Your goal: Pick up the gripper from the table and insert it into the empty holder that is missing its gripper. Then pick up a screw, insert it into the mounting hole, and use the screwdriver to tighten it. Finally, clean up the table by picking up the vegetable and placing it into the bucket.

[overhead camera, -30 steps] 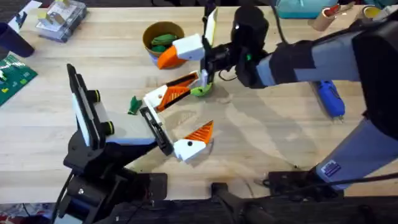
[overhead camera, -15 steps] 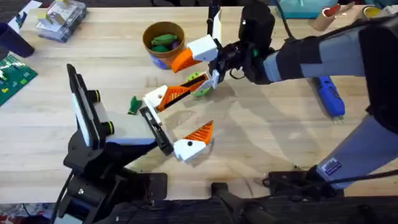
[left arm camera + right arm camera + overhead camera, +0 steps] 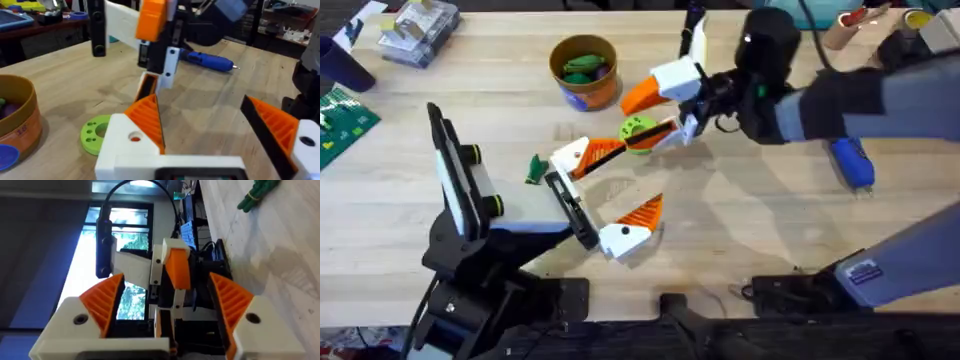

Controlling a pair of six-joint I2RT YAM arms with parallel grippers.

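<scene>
Orange-fingered, my right tool (image 3: 672, 108) hangs spread above the counter (image 3: 760, 230) near the bucket, while my left tool (image 3: 605, 195) is spread too, beside the green vegetable.

A robotics lab or workshop: a pale wooden workbench (image 3: 740, 230) carries a green circuit board (image 3: 338, 125), a clear plastic box of small parts (image 3: 417, 30) and a blue power tool (image 3: 850, 158), while the left wrist view shows cluttered benches (image 3: 35, 25) behind and the right wrist view a window (image 3: 127, 255)
</scene>
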